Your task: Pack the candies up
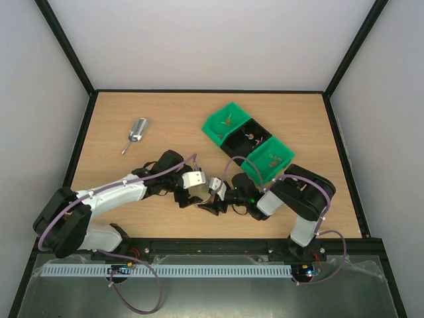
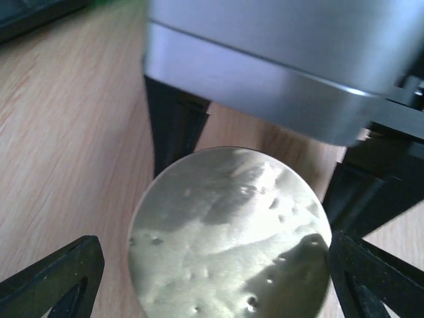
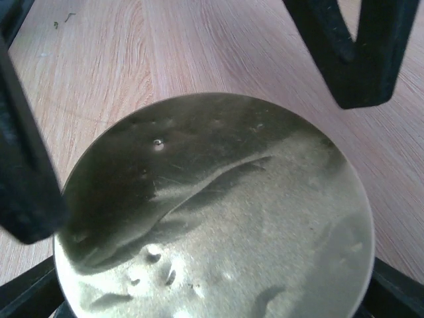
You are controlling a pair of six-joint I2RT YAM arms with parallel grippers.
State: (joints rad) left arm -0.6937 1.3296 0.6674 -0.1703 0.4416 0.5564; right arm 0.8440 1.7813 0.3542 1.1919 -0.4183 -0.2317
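Note:
A round pale metal tin (image 2: 225, 245) lies on the table between both grippers; it also shows in the right wrist view (image 3: 218, 218). My left gripper (image 2: 215, 265) straddles it with its fingers (image 2: 66, 278) spread, a gap showing on the left side. My right gripper (image 3: 212, 295) has both fingers (image 3: 30, 298) against the tin's rim. In the top view both grippers (image 1: 199, 193) (image 1: 220, 199) meet at the table's near middle and partly hide the tin. A few tiny candies (image 1: 228, 120) lie in the green bins (image 1: 218, 129) (image 1: 278, 149).
A black bin (image 1: 252, 136) with a few small sweets sits between the two green bins at the back right. A small metal scoop (image 1: 136, 132) lies at the back left. The right gripper's camera housing (image 2: 278, 66) hangs close over the tin.

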